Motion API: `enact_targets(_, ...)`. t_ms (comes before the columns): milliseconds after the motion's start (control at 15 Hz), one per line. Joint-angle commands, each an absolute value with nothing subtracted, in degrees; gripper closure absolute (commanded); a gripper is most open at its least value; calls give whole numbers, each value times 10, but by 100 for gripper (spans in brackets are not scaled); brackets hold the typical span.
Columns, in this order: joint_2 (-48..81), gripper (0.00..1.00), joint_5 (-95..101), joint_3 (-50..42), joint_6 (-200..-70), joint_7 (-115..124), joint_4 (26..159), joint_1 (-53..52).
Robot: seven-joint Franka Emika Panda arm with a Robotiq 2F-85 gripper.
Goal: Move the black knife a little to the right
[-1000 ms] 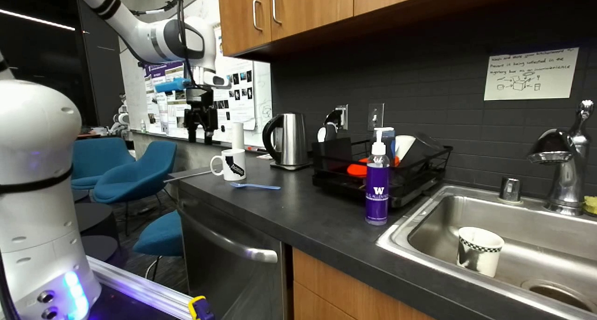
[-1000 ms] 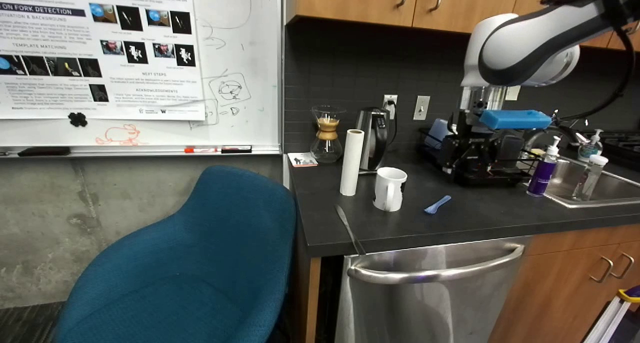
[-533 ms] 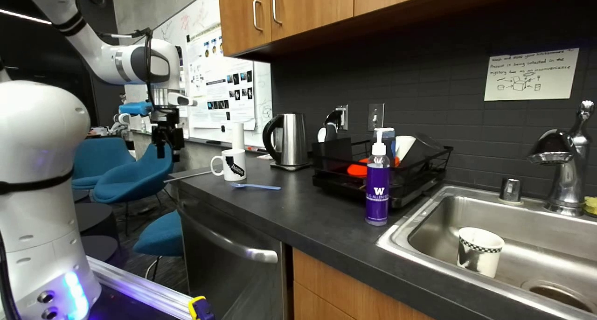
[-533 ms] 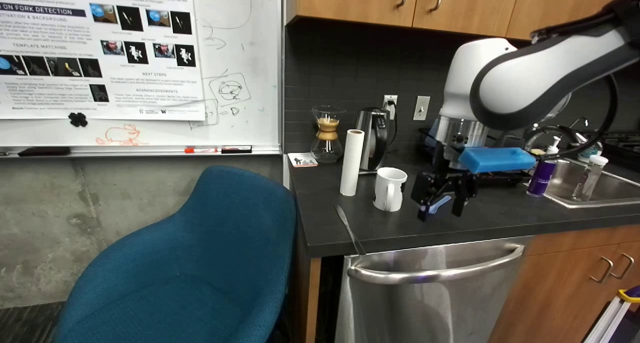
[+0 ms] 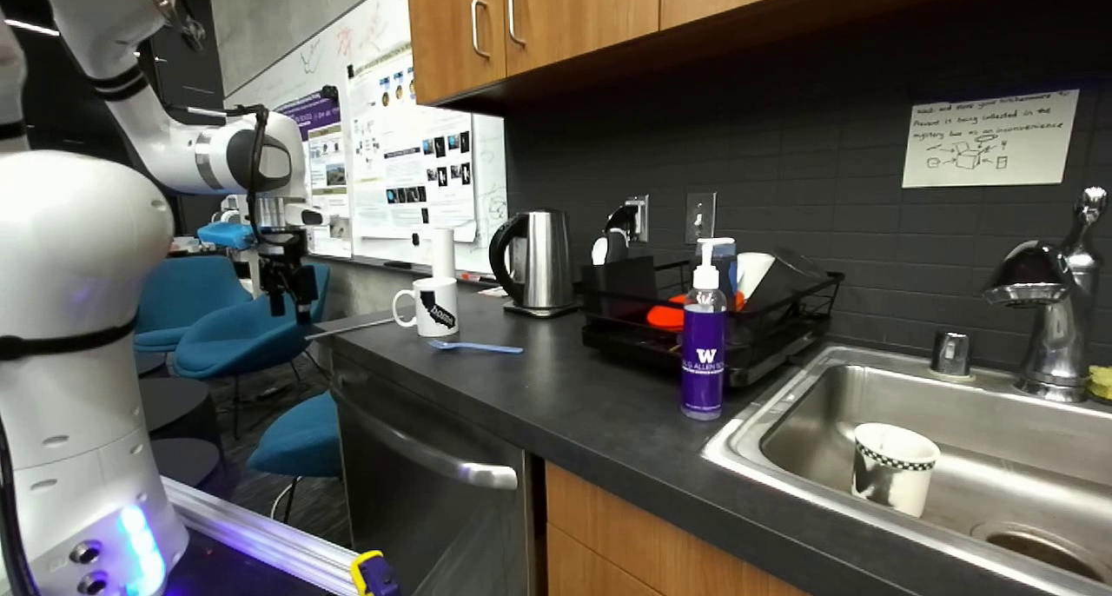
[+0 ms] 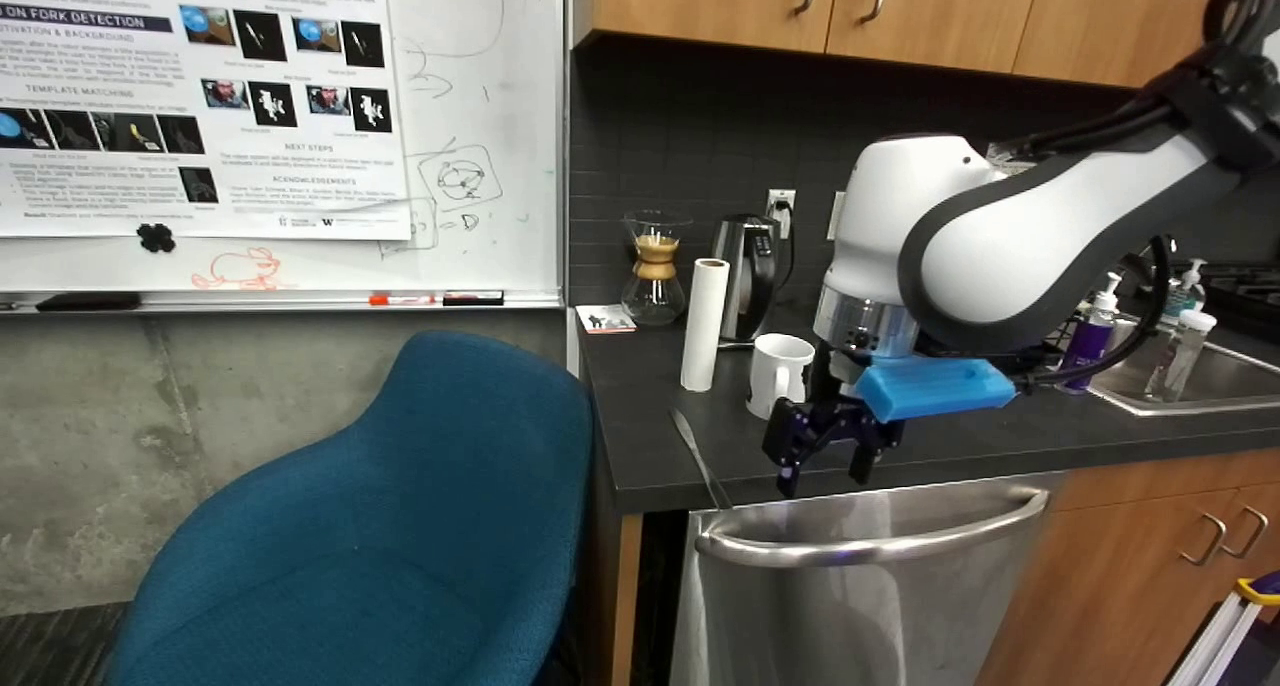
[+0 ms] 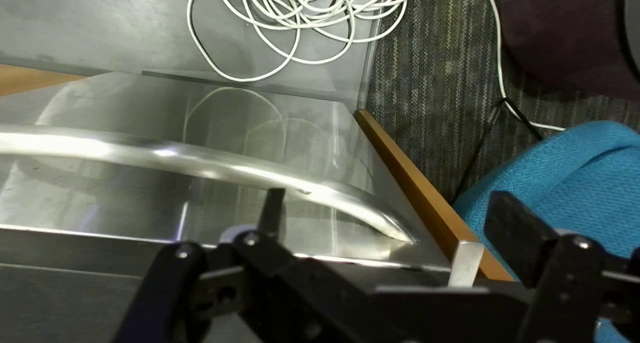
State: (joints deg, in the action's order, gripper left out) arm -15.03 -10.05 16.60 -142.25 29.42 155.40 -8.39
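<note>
In an exterior view, the knife [image 6: 698, 454] lies on the counter [image 6: 975, 431], above the left end of the dishwasher handle [image 6: 870, 548]; its near end projects past the counter edge. The task calls it black; here it appears grey. The gripper [image 6: 824, 477] hangs over the dishwasher handle, right of the knife and apart from it. Its fingers [image 6: 788, 477] are spread, with nothing between them.

In an exterior view, the mug [image 5: 433, 307] and the blue plastic utensil [image 5: 476, 347] rest behind the dishwasher handle, and the knife crosses the counter edge over that handle's far end. Judged handling: light, stiff, thin, not fragile; the smooth surface is probably slippery. The part lying flat presents little height to grip.

In the wrist view, the projecting end of the knife [image 7: 466, 264] shows just past the end of the dishwasher handle; contact with the gripper cannot be confirmed. Recommended hold: across the width, close to the counter edge, one finger on each side, where the overhang leaves room beneath. Do not press the projecting end; the knife may tip off toward the dishwasher handle. "Right" presumably means toward the middle of the dishwasher handle; a short slide should suffice.
</note>
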Motion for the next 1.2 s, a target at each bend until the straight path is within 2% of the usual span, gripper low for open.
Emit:
enact_targets(0, -80, 0, -100, 163, -1440, 319, 1498, -84)
enact_targets(600, 49, 0, -109, 122, -1456, 349, 1384, -90)
enact_targets(1133, 97, 0, -108, 110, -1457, 364, 1363, -106)
